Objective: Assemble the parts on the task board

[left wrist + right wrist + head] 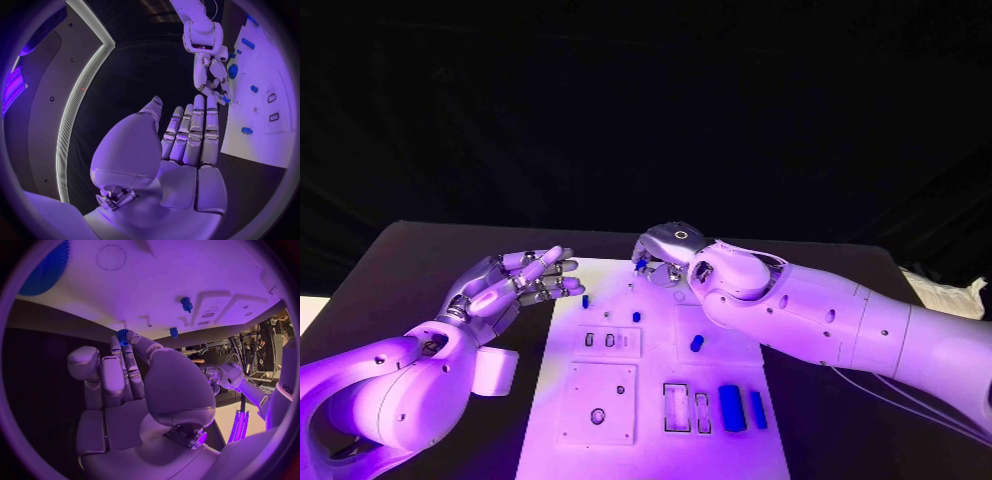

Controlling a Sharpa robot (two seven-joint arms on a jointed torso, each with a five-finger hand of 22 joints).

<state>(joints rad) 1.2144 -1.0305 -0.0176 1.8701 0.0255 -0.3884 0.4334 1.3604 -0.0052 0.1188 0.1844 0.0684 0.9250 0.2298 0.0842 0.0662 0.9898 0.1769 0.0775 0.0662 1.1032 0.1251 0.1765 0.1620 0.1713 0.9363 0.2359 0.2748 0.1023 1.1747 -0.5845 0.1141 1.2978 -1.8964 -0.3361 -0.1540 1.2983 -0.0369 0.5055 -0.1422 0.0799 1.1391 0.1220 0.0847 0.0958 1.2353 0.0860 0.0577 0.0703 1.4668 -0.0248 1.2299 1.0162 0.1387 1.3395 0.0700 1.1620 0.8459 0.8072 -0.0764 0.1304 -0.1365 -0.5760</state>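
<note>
- The black table [416, 260] carries the white task board [661, 400], which runs from near the table's far edge toward its near edge.
- The right arm [848, 320] reaches across the board's right side; the right hand [668, 250] is at the board's far edge.
- The left hand [516, 285] hangs over the table just off the board's far left corner, fingers straight and close together, thumb apart, with nothing in it. The left wrist view gives this plainly: flat palm [181, 170], fingers extended side by side toward the right hand [212, 80].
- In the head view a blue part shows at the right hand's fingertips. The right wrist view shows this more closely: fingers drawn together with a small blue toothed part [122, 335] pinched at the fingertips [132, 340], right at the board's edge.
- The right wrist view also shows a large blue toothed disc [49, 270] on the board, and a small blue peg [186, 304] standing in it.
- Near the board's near right corner, in the head view, two long blue parts [731, 408] lie side by side beside a framed slot [676, 407].
- Another small blue part [697, 343] lies mid-board, and smaller ones [636, 316] farther back.
</note>
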